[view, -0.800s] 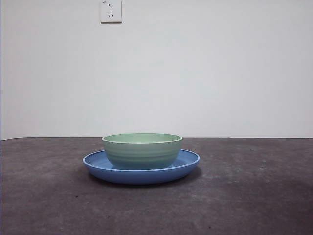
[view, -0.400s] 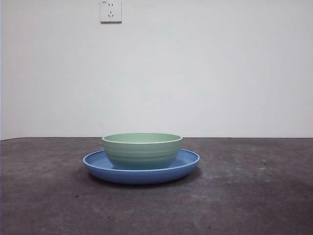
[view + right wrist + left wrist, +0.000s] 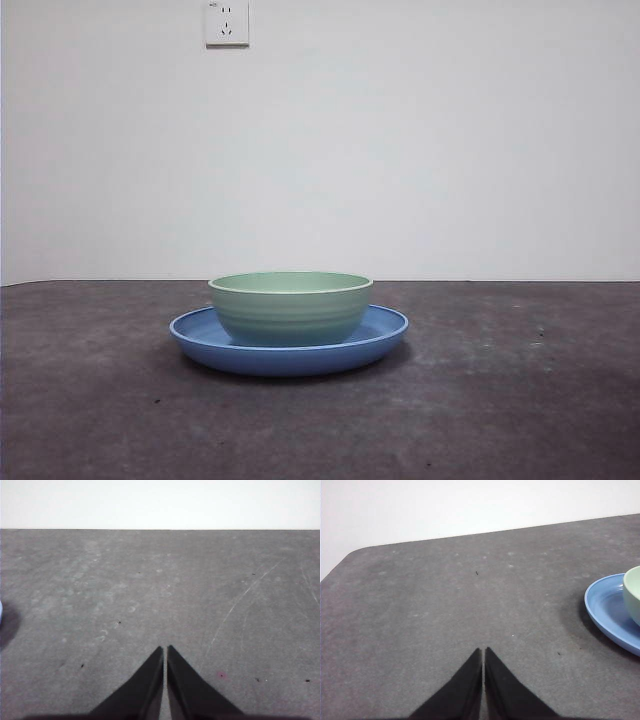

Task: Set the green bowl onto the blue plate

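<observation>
A: Front view: where's the green bowl (image 3: 290,308)?
B: Upright, mouth up, sitting on the blue plate (image 3: 385,335), mid-bench; round, so no long axis.
A: Room around it?
B: Bare bench (image 3: 520,400) on both sides and in front.
A: Grippers?
B: Left gripper (image 3: 483,651) and right gripper (image 3: 165,649) both pressed together, holding nothing, apart from the plate.

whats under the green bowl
The green bowl sits upright on the blue plate, whose rim shows all around it. The plate's middle is covered by the bowl, so it cannot be seen.
</observation>
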